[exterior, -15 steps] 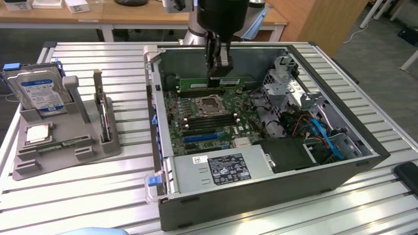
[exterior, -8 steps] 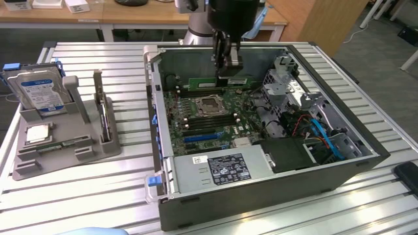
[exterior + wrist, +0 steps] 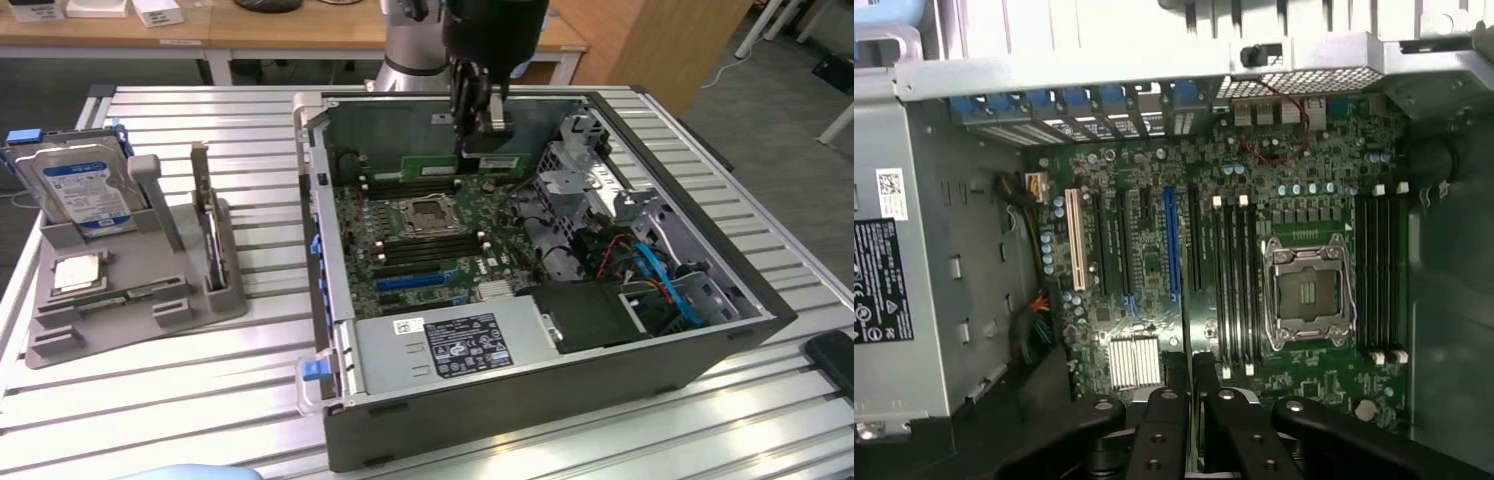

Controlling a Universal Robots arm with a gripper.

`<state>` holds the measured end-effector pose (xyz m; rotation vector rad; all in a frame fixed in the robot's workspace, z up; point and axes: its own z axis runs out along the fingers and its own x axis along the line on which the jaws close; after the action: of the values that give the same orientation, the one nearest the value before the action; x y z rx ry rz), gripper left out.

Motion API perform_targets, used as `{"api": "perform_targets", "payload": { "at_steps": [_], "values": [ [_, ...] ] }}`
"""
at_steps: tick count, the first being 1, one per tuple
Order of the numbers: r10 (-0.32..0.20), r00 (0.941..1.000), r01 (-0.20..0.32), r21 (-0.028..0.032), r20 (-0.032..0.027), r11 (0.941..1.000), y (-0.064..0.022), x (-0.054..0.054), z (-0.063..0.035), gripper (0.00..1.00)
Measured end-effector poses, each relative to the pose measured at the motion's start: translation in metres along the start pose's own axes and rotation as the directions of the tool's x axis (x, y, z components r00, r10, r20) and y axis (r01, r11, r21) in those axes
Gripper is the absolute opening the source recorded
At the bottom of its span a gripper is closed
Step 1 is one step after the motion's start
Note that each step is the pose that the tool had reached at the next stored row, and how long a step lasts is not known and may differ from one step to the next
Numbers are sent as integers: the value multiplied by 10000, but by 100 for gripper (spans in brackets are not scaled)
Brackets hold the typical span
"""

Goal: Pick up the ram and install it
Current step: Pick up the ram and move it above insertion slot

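Slatted metal table in a workroom, wooden desks behind.
Grey holder with hard drive sits by the table's left edge; rightward stands the open computer case, where the gripper pinches the ram above the motherboard's far edge.

Claw above the motherboard
With the claw at six o'clock, nipping the edge-on ram, the empty CPU socket lies toward two o'clock, memory slots between.

Open PC case, HDD upright (grey rack).
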<state>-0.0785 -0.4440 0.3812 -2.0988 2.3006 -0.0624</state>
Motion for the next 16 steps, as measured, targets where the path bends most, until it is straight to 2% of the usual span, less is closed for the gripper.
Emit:
{"api": "perform_targets", "payload": {
  "at_steps": [16],
  "values": [
    [1,10000,-1,0,1,10000,-159,-216,6,13]
  ]
}}
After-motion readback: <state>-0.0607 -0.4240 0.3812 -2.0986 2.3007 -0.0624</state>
